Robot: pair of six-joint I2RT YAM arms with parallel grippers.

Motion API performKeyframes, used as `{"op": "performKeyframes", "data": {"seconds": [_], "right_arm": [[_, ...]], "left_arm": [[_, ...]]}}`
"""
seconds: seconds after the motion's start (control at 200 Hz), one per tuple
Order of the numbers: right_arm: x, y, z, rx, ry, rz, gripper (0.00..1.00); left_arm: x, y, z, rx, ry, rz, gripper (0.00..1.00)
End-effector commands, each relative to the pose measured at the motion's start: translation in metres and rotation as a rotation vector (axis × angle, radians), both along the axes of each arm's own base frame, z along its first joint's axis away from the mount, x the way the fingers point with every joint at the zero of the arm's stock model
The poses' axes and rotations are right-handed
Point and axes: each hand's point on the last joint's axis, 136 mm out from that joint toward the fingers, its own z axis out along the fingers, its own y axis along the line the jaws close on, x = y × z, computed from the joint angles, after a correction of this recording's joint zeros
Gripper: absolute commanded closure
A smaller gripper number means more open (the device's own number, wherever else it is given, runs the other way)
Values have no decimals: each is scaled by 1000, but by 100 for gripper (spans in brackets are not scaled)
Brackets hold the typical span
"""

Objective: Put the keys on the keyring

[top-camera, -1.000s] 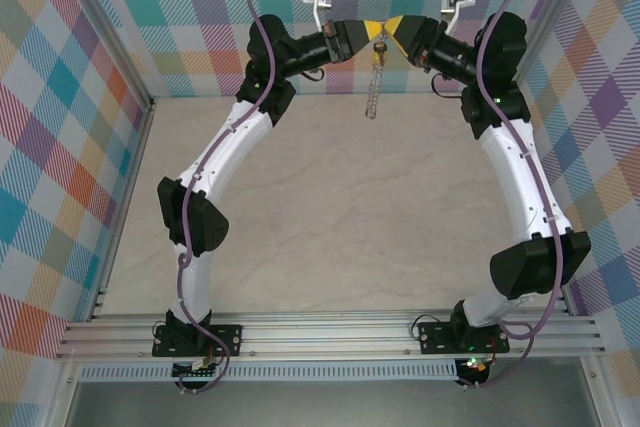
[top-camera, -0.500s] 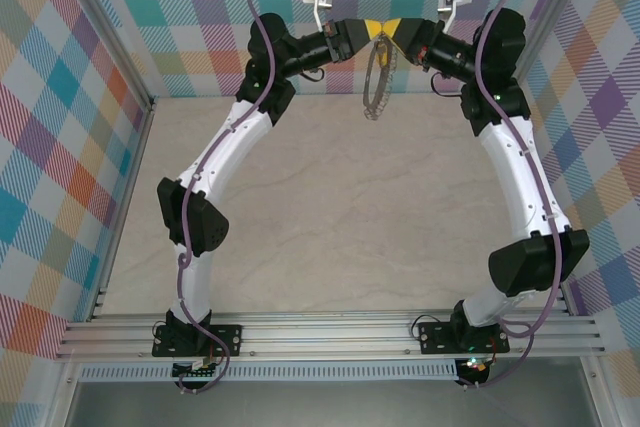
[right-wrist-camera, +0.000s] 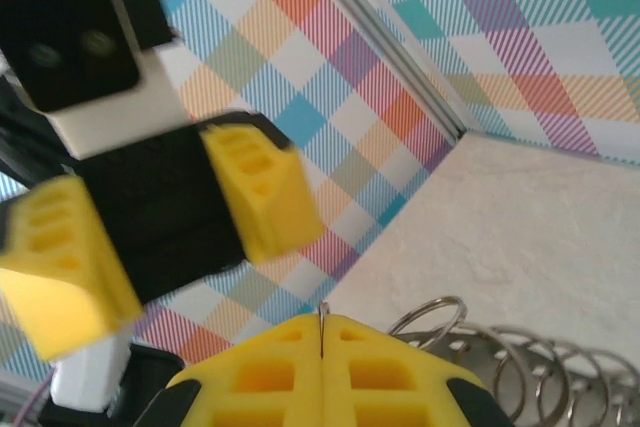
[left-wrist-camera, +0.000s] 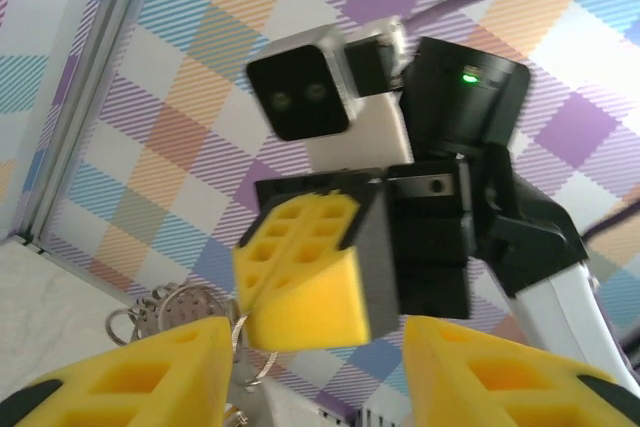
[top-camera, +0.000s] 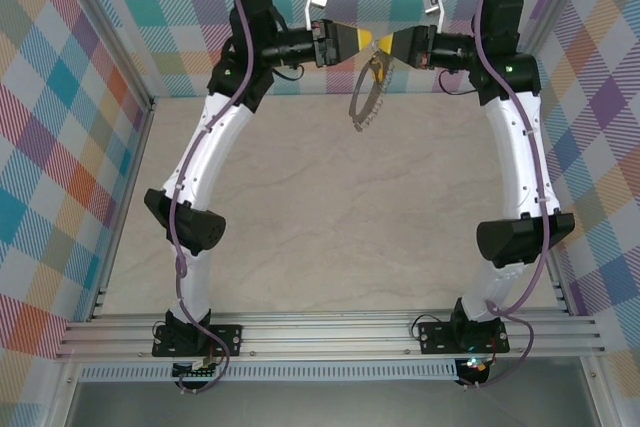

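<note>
High at the back of the top view, the grey keyring [top-camera: 363, 99] hangs as a floppy loop from my right gripper [top-camera: 384, 45]. In the right wrist view my right gripper [right-wrist-camera: 322, 357] is shut on a thin wire of the keyring [right-wrist-camera: 500, 362], whose small loops fan out to the right. My left gripper [top-camera: 368, 40] faces it tip to tip, a small gap apart. In the left wrist view my left gripper [left-wrist-camera: 318, 377] stands open with nothing between its fingers, and the keyring [left-wrist-camera: 165, 309] shows at lower left. I cannot make out the keys.
Plaid walls [top-camera: 60, 147] close in the table [top-camera: 330, 237] at the back and both sides. An aluminium rail [top-camera: 330, 332] runs along the near edge by the arm bases. Both arms are raised well above the tabletop.
My left gripper has opened and drawn back to the left, letting go of the keyring. The right gripper has shut on it. Both arms stayed at about the same height, and the ring swung out into a loop.
</note>
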Motion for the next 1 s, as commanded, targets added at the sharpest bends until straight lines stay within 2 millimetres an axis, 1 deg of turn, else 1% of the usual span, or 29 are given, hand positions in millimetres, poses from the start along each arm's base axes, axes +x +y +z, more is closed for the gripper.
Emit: {"op": "performKeyframes", "data": {"seconds": [0.0, 0.08, 0.17, 0.215, 0.26, 0.37, 0.455, 0.89, 0.995], "right_arm": [[-17, -1, -15, -69, -16, 74, 100], [-19, 0, -21, -82, -8, 87, 100], [-23, 1, -20, -74, -11, 110, 100], [-24, 2, -19, -66, -10, 125, 100], [-26, 3, -18, -58, -10, 138, 100], [-30, 5, -16, -38, -3, 169, 100], [-31, 6, -16, -29, 4, 181, 100], [-35, 12, -16, -11, 15, 215, 100], [-36, 12, -14, -6, 11, 220, 100]], "left_arm": [[-14, 11, -13, 85, -21, -38, 55], [-15, 14, -18, 107, -28, -43, 63], [-18, 15, -22, 118, -29, -63, 80], [-19, 15, -24, 120, -23, -76, 83], [-20, 14, -25, 120, -18, -89, 82], [-23, 12, -30, 122, 2, -121, 73], [-23, 9, -33, 124, 16, -137, 70], [-29, -7, -41, 120, 40, -190, 70], [-29, -9, -44, 123, 47, -194, 67]]}}
